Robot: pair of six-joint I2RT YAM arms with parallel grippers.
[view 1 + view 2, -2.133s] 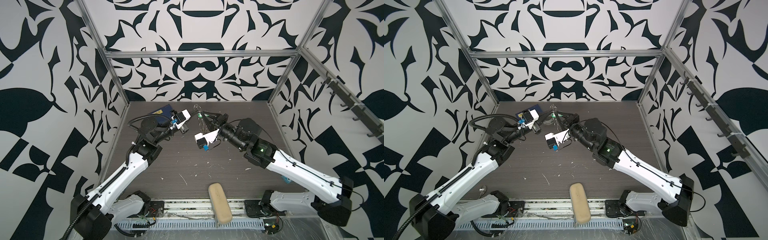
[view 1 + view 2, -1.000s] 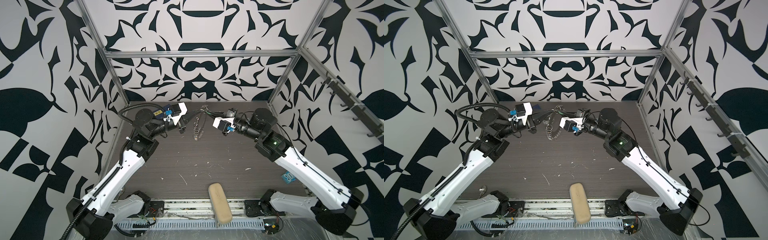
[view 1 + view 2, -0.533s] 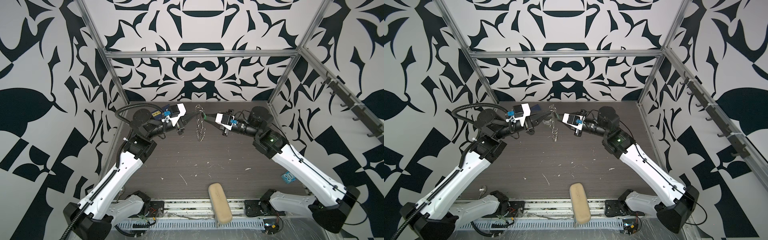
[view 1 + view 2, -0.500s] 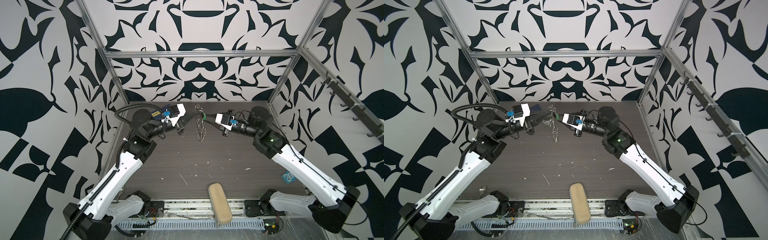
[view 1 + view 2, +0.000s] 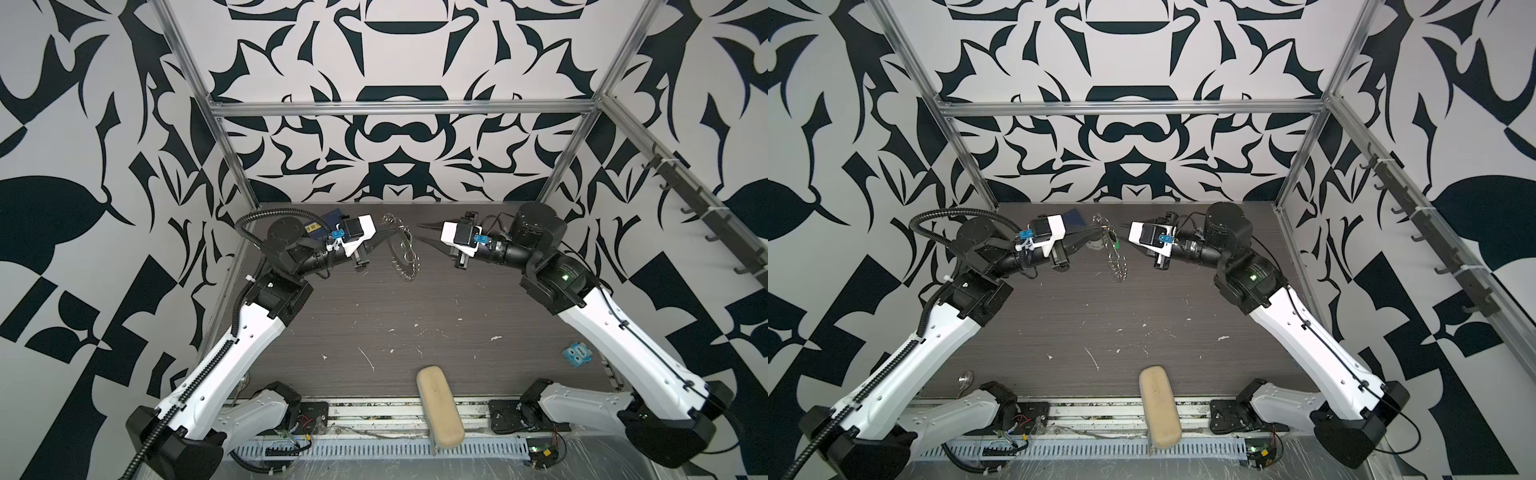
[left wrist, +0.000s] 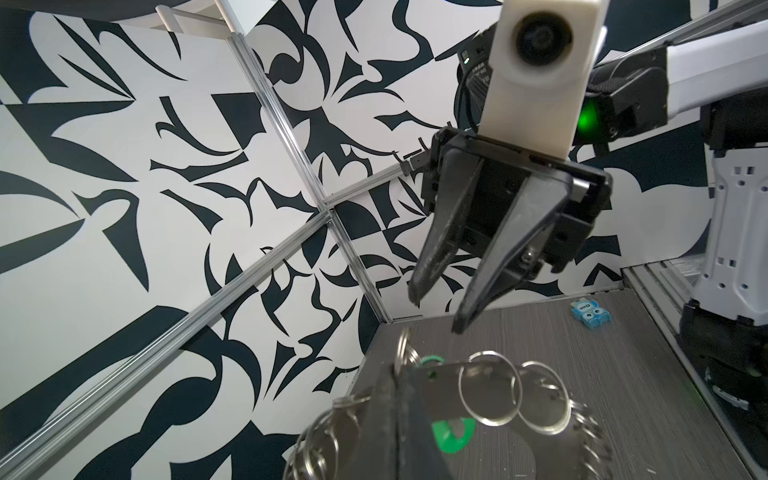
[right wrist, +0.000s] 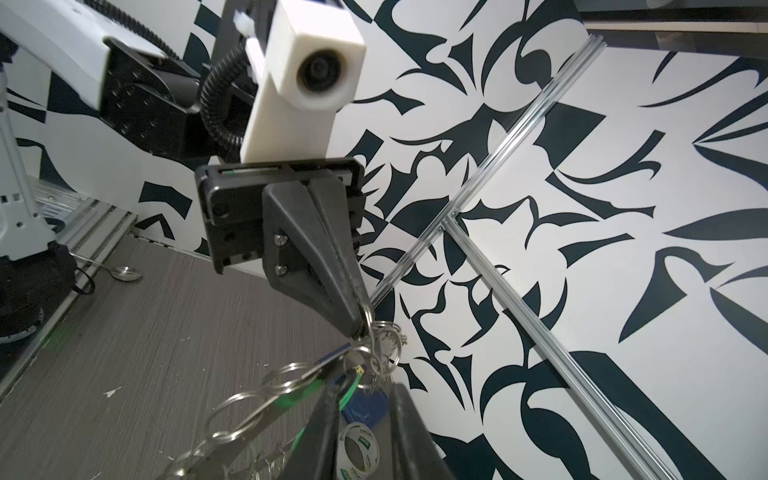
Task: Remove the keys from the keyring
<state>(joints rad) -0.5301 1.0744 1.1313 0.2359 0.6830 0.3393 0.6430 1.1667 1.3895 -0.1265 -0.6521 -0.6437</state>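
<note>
Both aloft: left tool (image 5: pixel 392 232), keyring (image 5: pixel 399 255), right tool (image 5: pixel 417 232).

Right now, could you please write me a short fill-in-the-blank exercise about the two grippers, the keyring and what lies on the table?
1. The left gripper is ____ on the keyring, holding it in the air.
2. The right gripper has its jaws ____, with nothing between them.
3. The key at the keyring is ____ in colour.
4. In a top view, the spoon lies at the front ____ corner of the table.

Missing words: shut; open; green; left.
</note>
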